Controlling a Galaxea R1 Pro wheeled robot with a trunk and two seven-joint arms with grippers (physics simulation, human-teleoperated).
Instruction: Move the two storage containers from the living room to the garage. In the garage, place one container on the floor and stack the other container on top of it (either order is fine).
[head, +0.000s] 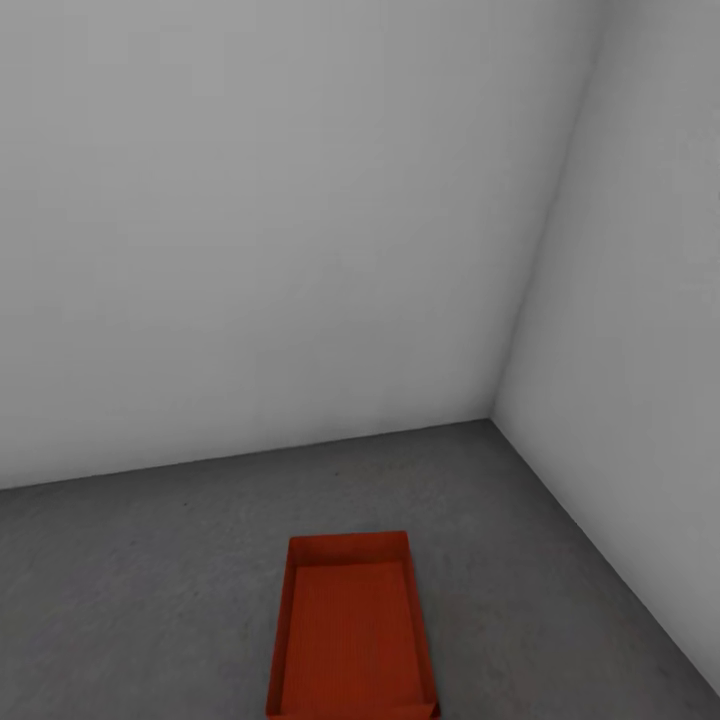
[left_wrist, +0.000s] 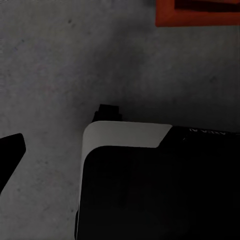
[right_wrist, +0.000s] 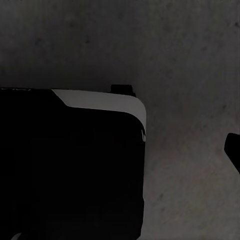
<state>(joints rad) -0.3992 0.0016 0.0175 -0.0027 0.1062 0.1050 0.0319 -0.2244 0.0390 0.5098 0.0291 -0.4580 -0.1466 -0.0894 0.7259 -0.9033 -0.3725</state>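
Storage container (head: 352, 632) on the floor (head: 150, 580), before the wall corner (head: 492, 410), robot base (left_wrist: 160, 185) behind it.

Container (head: 352, 630) on bare floor (head: 150, 590), open all round; walls (head: 250, 220) beyond

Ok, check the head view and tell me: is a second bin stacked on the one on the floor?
No: the bin sits alone on the floor, open and empty, with nothing on top of it.

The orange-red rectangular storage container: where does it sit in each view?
Head view: orange-red rectangular storage container at bottom centre, on the dark grey concrete floor.
Left wrist view: its corner at the upper right edge.
Right wrist view: not in it.
Shared landmark: the speckled concrete floor.
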